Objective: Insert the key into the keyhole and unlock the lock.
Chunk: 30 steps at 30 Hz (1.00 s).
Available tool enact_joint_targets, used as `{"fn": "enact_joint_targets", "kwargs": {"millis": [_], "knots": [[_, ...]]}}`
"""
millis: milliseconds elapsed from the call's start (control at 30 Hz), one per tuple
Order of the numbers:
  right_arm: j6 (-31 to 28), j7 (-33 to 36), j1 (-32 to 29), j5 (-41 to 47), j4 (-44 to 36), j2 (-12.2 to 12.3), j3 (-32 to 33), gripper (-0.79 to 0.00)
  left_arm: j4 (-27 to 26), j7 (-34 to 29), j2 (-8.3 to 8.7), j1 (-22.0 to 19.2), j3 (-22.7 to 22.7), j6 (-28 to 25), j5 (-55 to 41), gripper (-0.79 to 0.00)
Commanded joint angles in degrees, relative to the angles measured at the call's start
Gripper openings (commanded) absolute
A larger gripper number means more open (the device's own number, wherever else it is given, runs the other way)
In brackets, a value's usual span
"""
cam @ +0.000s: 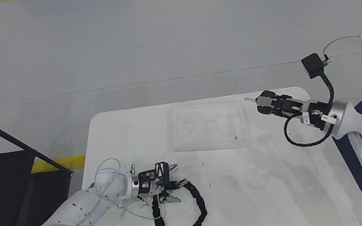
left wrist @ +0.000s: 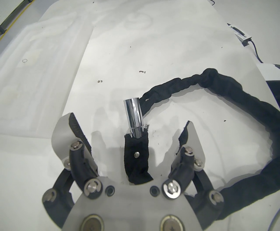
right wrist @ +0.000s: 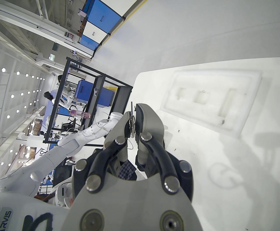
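The chain lock (cam: pixel 184 221), sleeved in black fabric, lies looped on the white table (cam: pixel 265 192) at the lower centre of the top view. Its chrome cylinder (left wrist: pixel 133 118) juts from the sleeve end. The left gripper (left wrist: pixel 130 124) sits low over that end with its fingers (left wrist: pixel 73 129) spread wide, the cylinder between them with a gap on either side. The key (right wrist: pixel 132 124) is pinched flat in the right gripper (right wrist: pixel 133 113), right of centre in the top view, just past the foam tray (cam: pixel 208 126) and well apart from the lock.

Grey floor (cam: pixel 155 39), yellow tape (cam: pixel 55 163), ceiling lights (right wrist: pixel 3 70)
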Motion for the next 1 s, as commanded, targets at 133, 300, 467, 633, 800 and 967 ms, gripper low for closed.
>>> {"fn": "enact_joint_targets", "kwargs": {"millis": [133, 300, 467, 633, 800, 967], "knots": [[0.0, 0.0, 0.0, 0.0, 0.0, 0.0, 0.0, -0.785, 0.7, -2.2, -0.77, 0.7, -0.7, 0.3, -0.1, -0.240], [0.0, 0.0, 0.0, 0.0, 0.0, 0.0, 0.0, -0.785, 1.5, -2.5, -1.53, 1.1, -1.1, -0.2, 0.1, -0.517], [0.0, 0.0, 0.0, 0.0, 0.0, 0.0, 0.0, -0.785, 2.3, -2.1, -2.13, 1.2, -1.7, -1.1, 0.2, -0.785], [0.0, 0.0, 0.0, 0.0, 0.0, 0.0, 0.0, -0.785, 3.0, -1.2, -2.44, 1.0, -2.7, -2.5, 0.1, -0.785], [0.0, 0.0, 0.0, 0.0, 0.0, 0.0, 0.0, -0.785, 2.0, 2.7, -2.08, 1.0, -4.6, -4.1, -0.6, -0.785], [0.0, 0.0, 0.0, 0.0, 0.0, 0.0, 0.0, -0.785, -1.3, 6.2, -1.21, 1.3, -7.0, -6.1, -1.2, -0.785]]}}
